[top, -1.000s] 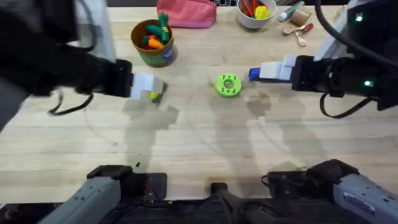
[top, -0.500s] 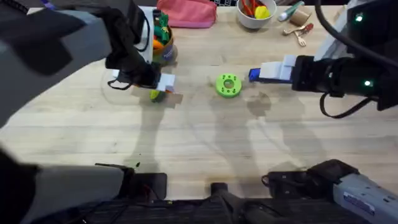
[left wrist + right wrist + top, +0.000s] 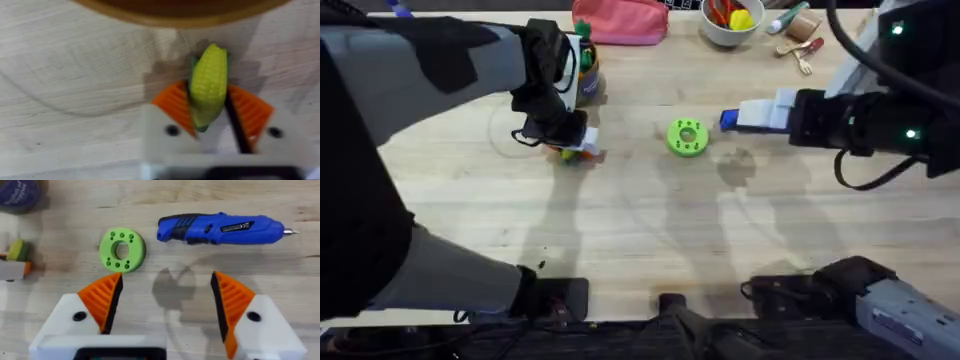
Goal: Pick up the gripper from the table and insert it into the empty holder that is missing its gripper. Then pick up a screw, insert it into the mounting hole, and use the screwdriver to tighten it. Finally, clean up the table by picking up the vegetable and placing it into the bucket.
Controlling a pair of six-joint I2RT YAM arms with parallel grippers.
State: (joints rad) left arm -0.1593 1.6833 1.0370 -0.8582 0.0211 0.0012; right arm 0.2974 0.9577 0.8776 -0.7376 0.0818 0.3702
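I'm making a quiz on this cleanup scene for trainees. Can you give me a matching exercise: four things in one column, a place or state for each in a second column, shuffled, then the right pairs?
Things:
1. vegetable
2. screwdriver
3. green disc
4. right gripper

Places or states:
A. open above bare wood
B. lying on its side on the table
C. between the left gripper's orange pads
D. flat on the table between the two grippers

Pairs: 1-C, 2-B, 3-D, 4-A

The right gripper [image 3: 166,302] has its fingers spread above bare wood; beyond lie the screwdriver [image 3: 222,229] and a green disc [image 3: 122,249].
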